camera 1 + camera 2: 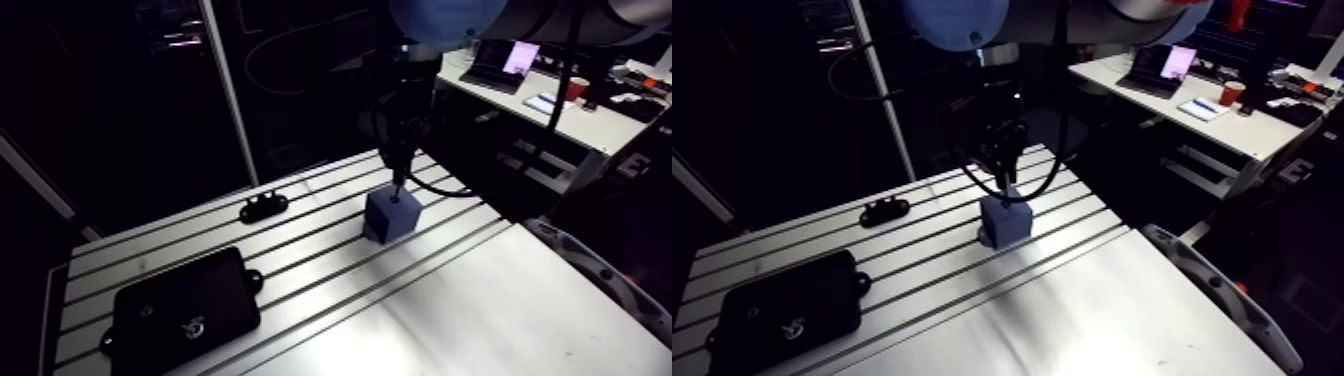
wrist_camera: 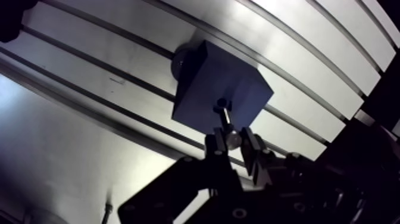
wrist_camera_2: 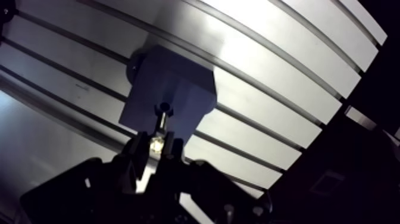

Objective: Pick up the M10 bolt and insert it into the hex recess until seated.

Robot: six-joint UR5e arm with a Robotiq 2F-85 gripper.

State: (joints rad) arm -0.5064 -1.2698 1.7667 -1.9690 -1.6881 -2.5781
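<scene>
- Gripper: jaws were pinched on the M10 bolt. The fingers stood narrowly apart with the bright metal held between them.
- M10 bolt: it hung from the jaws with its thin end leading, directly over the blue block. The tip lay at the mouth of the recess. Whether it had entered could not be told.
- Recess: a small dark opening in the block's top face. Its hex form was too small to confirm.
- Blue block: it stood on the slotted table with a rounded dark base showing at its foot. No clamp was visible.
- Hazard, tilt: the bolt appeared slightly off the line of the opening. Pressing down in that state would likely jam the tip on the rim rather than seat it.
- Hazard, slip: the grip looked short and high on the bolt. A snag at the rim could pivot the bolt in the jaws or push it up through them.
- Hazard, block: side load from a misaligned push might shift or tip the block if it was unfixed.
- Hazard, release: letting go before seating would probably leave the bolt leaning or let it topple.
- Also on table: a black flat case and a small black bracket, both well apart and judged no obstruction.
</scene>
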